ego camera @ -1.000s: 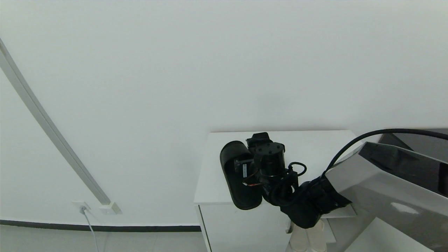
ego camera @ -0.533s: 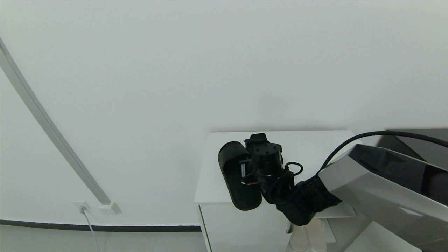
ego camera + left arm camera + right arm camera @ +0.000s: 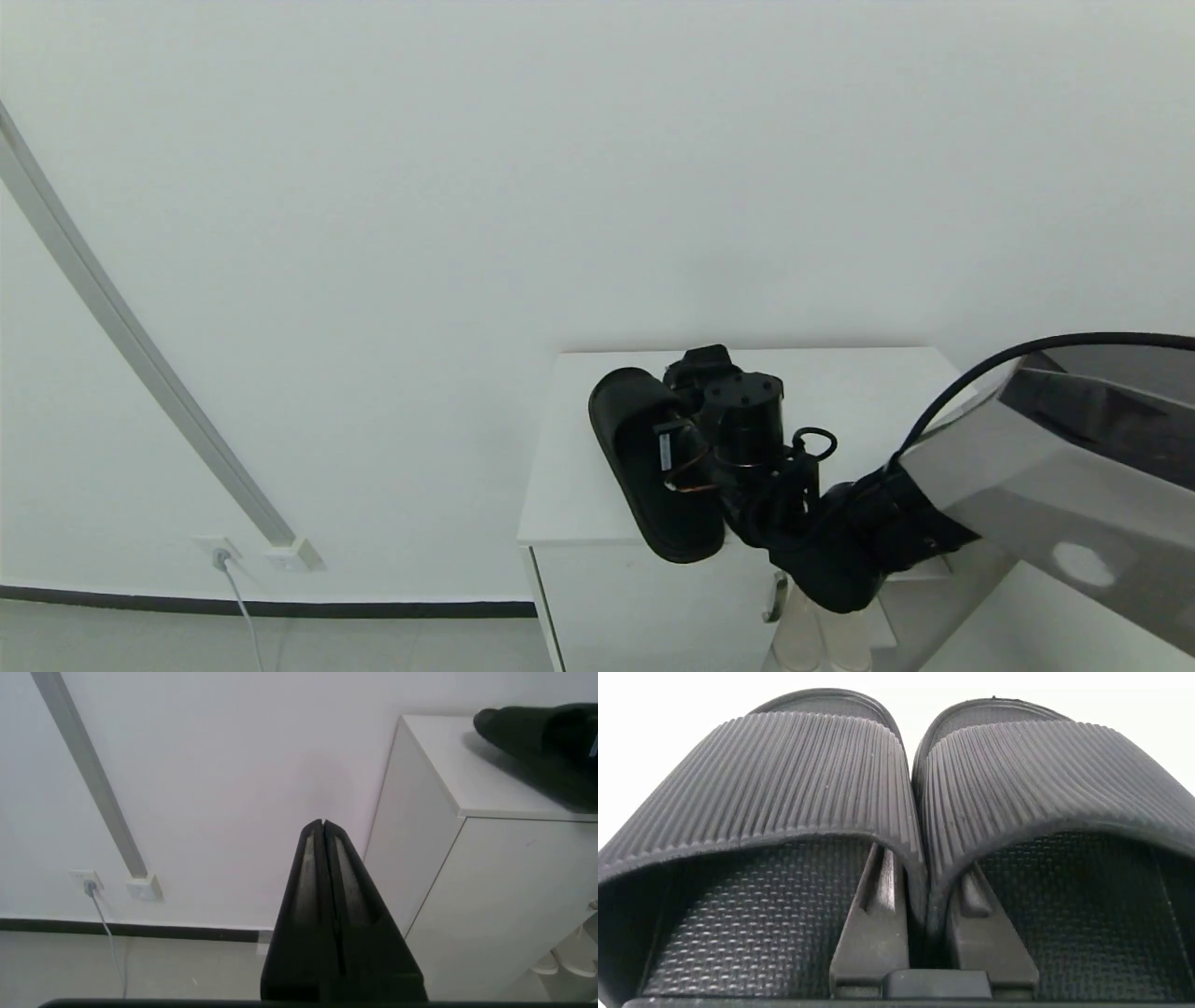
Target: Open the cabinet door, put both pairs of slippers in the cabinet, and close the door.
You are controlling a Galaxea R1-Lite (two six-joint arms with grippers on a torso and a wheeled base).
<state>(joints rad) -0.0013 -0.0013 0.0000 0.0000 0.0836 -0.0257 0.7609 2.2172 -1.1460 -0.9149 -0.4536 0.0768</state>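
I read no words or numbers here; the small white label (image 3: 665,452) next to the black slippers (image 3: 639,448) is too tiny to make out.

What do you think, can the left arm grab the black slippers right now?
Probably not yet. The way looks free, but the left gripper is shut and stands off beside the cabinet, apart from the black slippers. The right gripper clamps them over the cabinet top.

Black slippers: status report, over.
Right gripper shut on black slippers, held over cabinet top's front edge. Left gripper shut, empty, off cabinet's left side. White slippers low at cabinet front; nothing blocking seen.
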